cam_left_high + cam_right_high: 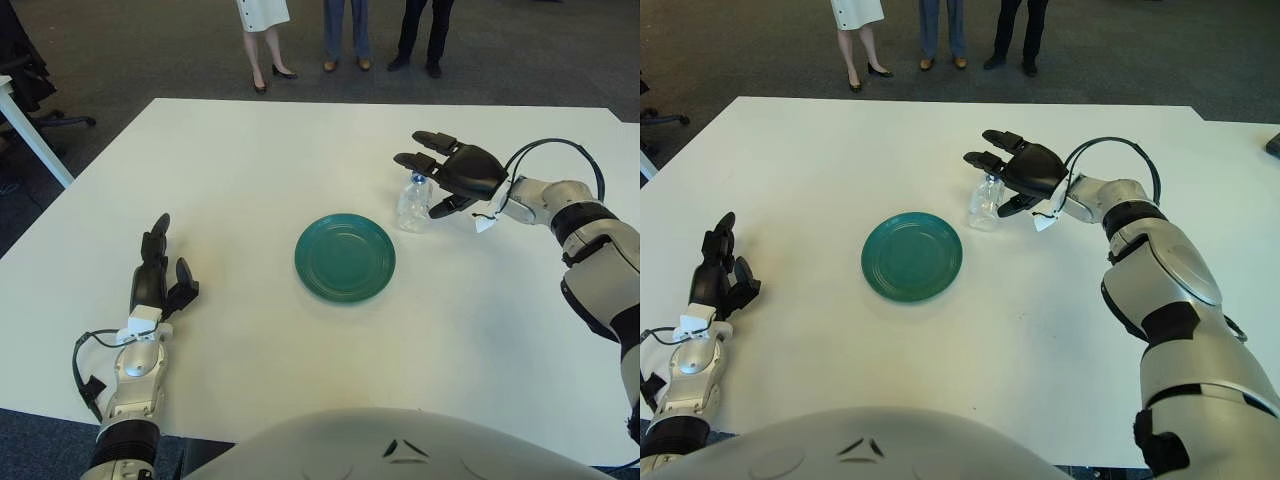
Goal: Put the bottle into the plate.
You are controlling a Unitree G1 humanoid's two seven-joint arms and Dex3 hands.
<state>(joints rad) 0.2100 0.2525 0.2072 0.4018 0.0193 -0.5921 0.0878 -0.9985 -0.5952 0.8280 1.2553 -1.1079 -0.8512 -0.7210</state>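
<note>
Bottle (413,203) — small, clear, standing upright on the white table (250,160) just off the far right edge of the green plate (345,257), not on it. My right hand (452,172) sits right at the bottle's right side and over its top, fingers (420,160) spread out past the cap and thumb low beside the body; I can't tell whether it touches, and nothing is gripped. My left hand (155,285) shows well to the left of the plate, about level with it — fingers pointing up, relaxed, holding nothing.
</note>
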